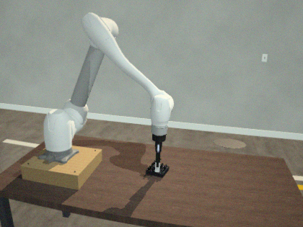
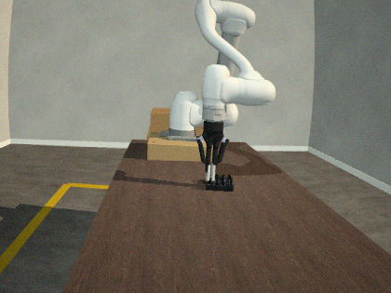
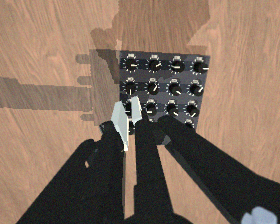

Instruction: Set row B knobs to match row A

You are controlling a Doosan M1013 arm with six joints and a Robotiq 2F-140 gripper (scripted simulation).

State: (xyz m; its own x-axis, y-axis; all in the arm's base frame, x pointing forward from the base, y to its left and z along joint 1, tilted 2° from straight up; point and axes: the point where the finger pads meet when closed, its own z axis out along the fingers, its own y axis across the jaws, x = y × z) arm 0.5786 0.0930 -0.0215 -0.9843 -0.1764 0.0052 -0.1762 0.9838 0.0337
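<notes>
The black knob box sits on the table, with rows of black knobs with white lines. My gripper points straight down at the box. Its pale fingertips stand slightly apart, a narrow gap between them, around the leftmost knob in the third row from the top of the wrist view; I read this as just open. The fingers cover much of that knob and part of the row nearest the wrist view's bottom. The printed names are too small to read, and the socket is not visible.
The brown wooden table extends around the box. The arm's base stands on a wooden block at the table's far end in the exterior view. Neighbouring knobs stand close beside the fingers. Shadows of arm and box fall across the table.
</notes>
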